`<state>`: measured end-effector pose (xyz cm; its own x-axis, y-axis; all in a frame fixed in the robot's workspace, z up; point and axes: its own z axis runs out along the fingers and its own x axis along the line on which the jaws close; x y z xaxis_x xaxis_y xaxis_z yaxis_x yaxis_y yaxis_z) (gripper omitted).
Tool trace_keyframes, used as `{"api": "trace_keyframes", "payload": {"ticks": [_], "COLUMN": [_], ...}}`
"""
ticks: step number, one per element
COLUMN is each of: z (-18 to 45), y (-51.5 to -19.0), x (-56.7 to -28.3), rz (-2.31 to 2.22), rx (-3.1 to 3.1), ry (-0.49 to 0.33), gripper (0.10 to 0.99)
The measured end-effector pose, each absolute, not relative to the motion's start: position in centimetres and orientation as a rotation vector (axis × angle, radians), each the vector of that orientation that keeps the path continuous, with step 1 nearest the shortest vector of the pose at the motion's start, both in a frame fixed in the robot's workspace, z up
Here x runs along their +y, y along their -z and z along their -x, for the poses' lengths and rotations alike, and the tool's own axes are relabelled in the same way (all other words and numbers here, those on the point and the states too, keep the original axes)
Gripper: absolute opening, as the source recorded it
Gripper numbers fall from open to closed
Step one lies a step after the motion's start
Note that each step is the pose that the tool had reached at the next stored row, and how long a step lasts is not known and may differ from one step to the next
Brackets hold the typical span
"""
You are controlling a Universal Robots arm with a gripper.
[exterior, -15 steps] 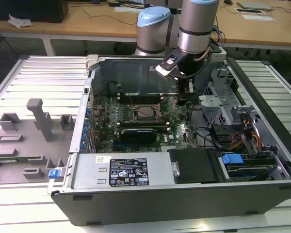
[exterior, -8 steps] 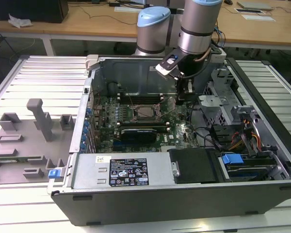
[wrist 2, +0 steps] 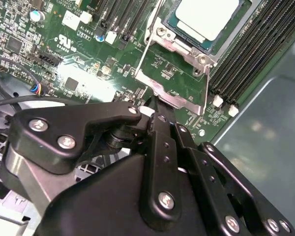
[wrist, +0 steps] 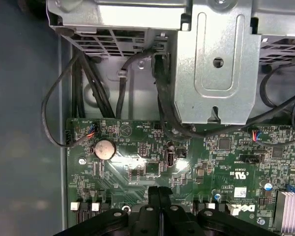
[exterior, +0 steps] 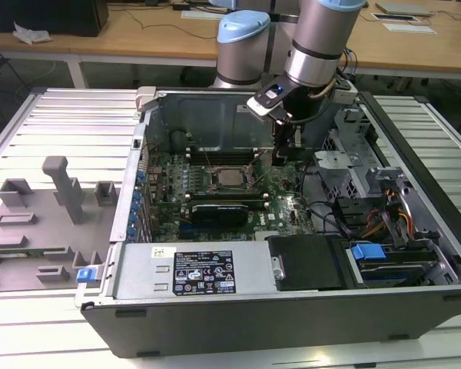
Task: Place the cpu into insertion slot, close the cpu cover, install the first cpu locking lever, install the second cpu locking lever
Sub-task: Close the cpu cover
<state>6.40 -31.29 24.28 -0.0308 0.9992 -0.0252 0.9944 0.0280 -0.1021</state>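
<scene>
End effector (wrist 2: 155, 104) fingers together, empty, tip at free edge of cover (wrist 2: 173, 94). Cover open, tilted, between end effector and slot (wrist 2: 183, 47). Cpu (wrist 2: 206, 17) seated in slot, beyond cover; exterior view's left of end effector.

One robot arm (exterior: 319, 38) is carrying one black gripper (exterior: 286, 152), which is showing two fingers (wrist: 154, 196) in the first wrist view. One open computer case (exterior: 292, 319) is lying on one slatted table (exterior: 61, 115). Inside, one green circuit board (exterior: 284, 206) is bearing one cpu (exterior: 230, 177), one insertion slot (wrist 2: 183, 45) and one cpu cover (wrist 2: 173, 93). One round coin battery (wrist: 104, 148) is sitting on the board, and one white label (exterior: 203, 271) is facing up.
</scene>
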Motion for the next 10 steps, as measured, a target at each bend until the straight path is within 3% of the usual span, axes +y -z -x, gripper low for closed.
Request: {"api": "trace_keyframes", "payload": {"ticks": [10], "z": [-3.9], "y": [-24.3], "x": [-31.3], "rz": [2.159], "rx": [-2.224], "ry": [-0.106], "gripper": [0.106]}}
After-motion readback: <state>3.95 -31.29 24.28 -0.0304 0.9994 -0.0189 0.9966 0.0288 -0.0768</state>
